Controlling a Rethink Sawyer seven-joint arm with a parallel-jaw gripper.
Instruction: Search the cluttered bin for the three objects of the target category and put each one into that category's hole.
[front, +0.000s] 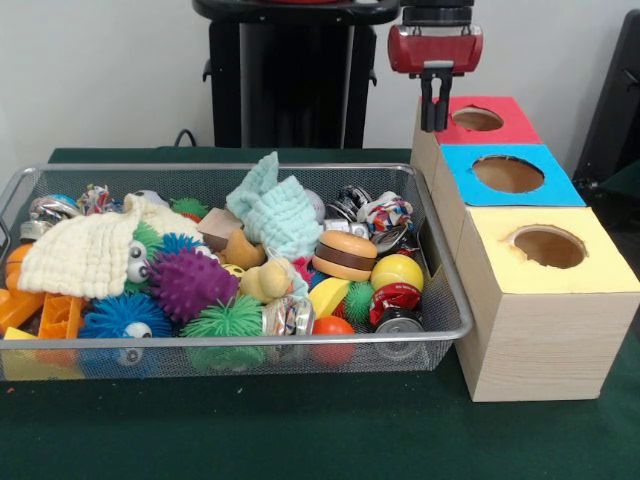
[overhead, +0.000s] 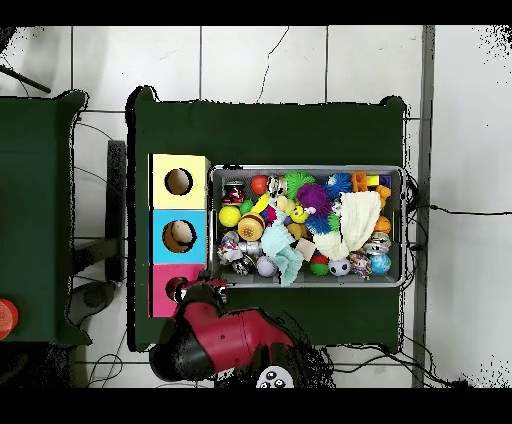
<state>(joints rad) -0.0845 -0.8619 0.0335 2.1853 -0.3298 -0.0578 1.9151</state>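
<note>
Wire-mesh bin (front: 215, 345) long axis left-right; behind, gripper (front: 435, 125) beside red-topped hole (front: 477, 119), jaws pressed together, empty.

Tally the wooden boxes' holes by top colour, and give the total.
Red hole: 1
Blue hole: 1
Yellow hole: 1
Total: 3
</note>
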